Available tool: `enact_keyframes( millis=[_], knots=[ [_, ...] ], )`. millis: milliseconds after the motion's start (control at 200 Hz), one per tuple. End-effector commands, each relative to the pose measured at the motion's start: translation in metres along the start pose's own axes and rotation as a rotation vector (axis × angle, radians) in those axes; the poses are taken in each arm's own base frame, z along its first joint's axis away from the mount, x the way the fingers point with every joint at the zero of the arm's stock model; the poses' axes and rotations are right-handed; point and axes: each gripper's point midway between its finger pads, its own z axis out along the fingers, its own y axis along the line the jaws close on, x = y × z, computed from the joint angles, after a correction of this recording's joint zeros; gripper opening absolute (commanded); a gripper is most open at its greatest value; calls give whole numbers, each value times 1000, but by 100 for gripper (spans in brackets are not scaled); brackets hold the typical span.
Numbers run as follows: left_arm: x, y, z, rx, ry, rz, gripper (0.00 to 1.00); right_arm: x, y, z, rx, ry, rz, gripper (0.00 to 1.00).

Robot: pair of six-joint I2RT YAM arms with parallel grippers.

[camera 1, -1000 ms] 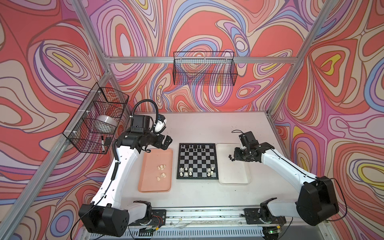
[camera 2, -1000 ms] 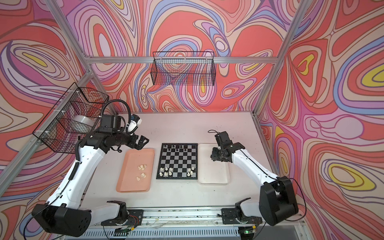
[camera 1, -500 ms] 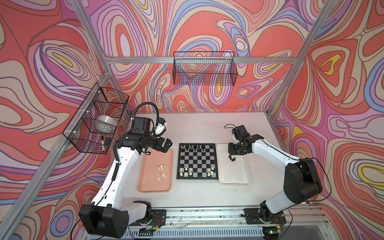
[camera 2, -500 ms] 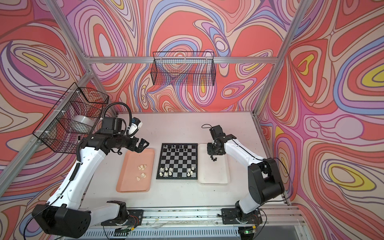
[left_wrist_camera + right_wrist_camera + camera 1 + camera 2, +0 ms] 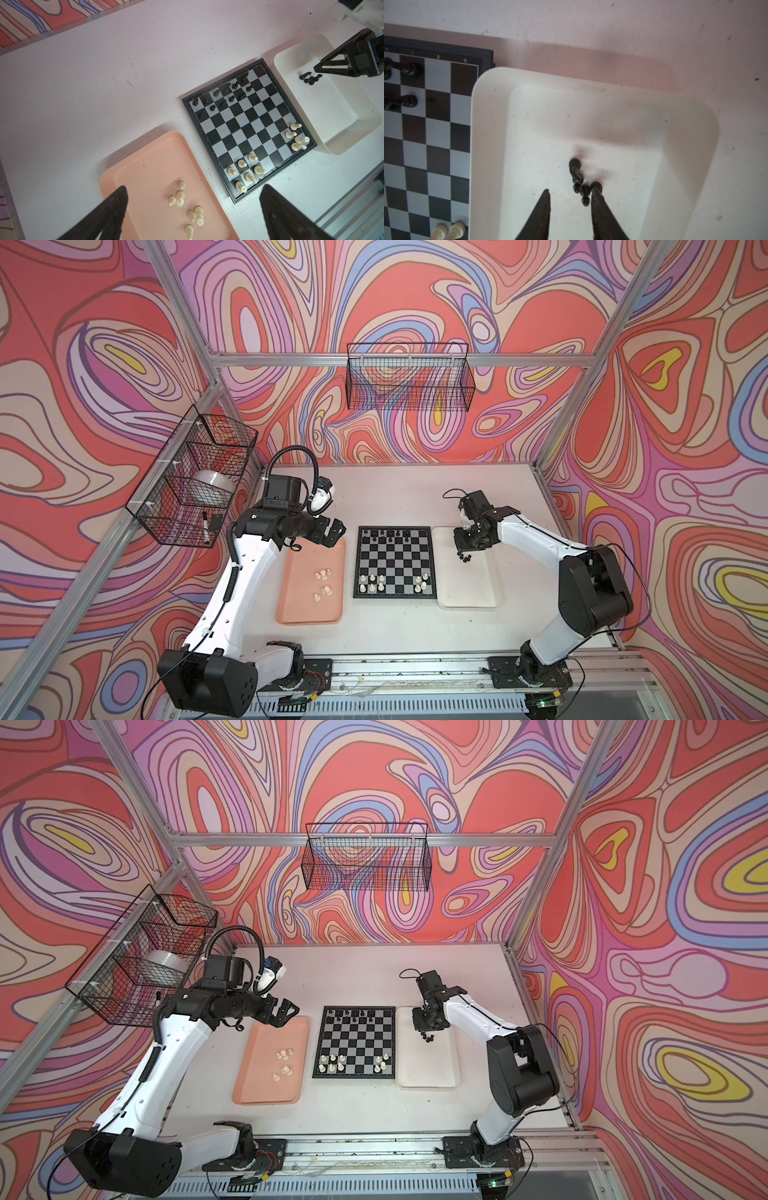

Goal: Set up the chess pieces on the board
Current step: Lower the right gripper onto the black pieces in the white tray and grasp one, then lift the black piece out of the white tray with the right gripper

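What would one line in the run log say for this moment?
left gripper: open, by pink tray | right gripper: part open, at black pieces in white tray | board: partly filled

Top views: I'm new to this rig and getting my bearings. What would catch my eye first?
The swirled red-and-purple walls dominate, then the chessboard in the middle of the table, partly set. The right gripper hangs over a cluster of black chess pieces on the white tray; cream chess pieces lie on the pink tray near the open left gripper.

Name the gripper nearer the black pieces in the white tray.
Right. The right gripper hangs over the black pieces; the left gripper is across the board, above the pink tray.
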Motion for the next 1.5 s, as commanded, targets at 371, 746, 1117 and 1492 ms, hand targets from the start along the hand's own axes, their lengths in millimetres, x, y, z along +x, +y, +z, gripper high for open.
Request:
enact_keyframes(
  millis=[371,746,1117,1492],
  knots=[
    [16,-7,2,22,38,13,100,-5,2,21,20,23,-64,34],
    [17,-4,6,14,47,20,100,-3,-1,27,43,35,-79,27],
    [18,-3,3,2,48,24,100,4,-3,40,43,64,-79,25],
    [20,-3,1,-5,47,25,100,4,-4,38,51,61,-86,20]
  ],
)
